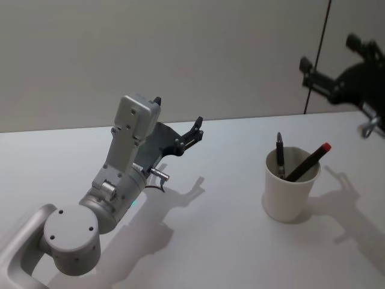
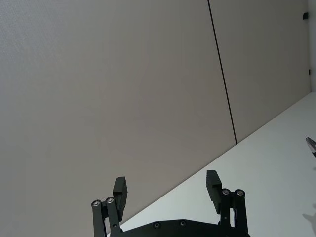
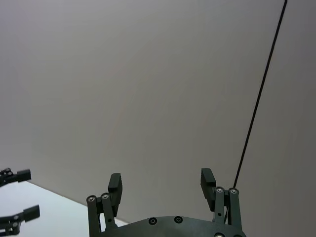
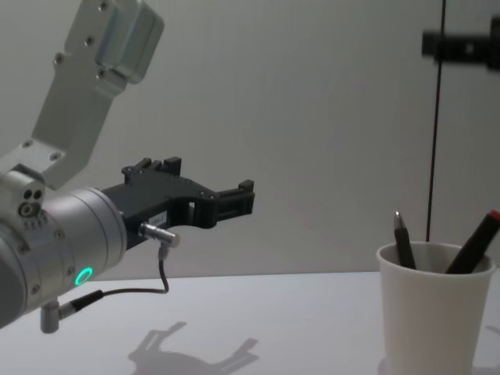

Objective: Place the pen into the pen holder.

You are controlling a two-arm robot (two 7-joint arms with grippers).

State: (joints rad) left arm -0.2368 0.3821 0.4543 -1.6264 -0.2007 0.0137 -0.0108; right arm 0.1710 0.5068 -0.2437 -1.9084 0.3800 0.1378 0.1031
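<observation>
Cup: white paper pen holder, upright on the table, toward the robot's right; open mouth up, so pens drop in and lean on the rim.
Black pen: in the cup, standing near upright, tip end above the rim at the left side of the mouth.
Red-capped pen: in the cup, slanted, red end up and out over the right rim; too long to lie inside, so it props against the wall. In the chest view both pens rise above the rim, black pen left, red-capped pen right.
Left gripper: raised above the table, well left of the cup, aimed toward the back wall; fingers spread wide, nothing between them.
Right gripper: high at the right edge, above and behind the cup, apart from it; its fingers parted wide and empty in its wrist view.
Loose pens: none seen on the table.
Judgement: both arms look withdrawn, hands empty, pens housed; the placing appears done.
</observation>
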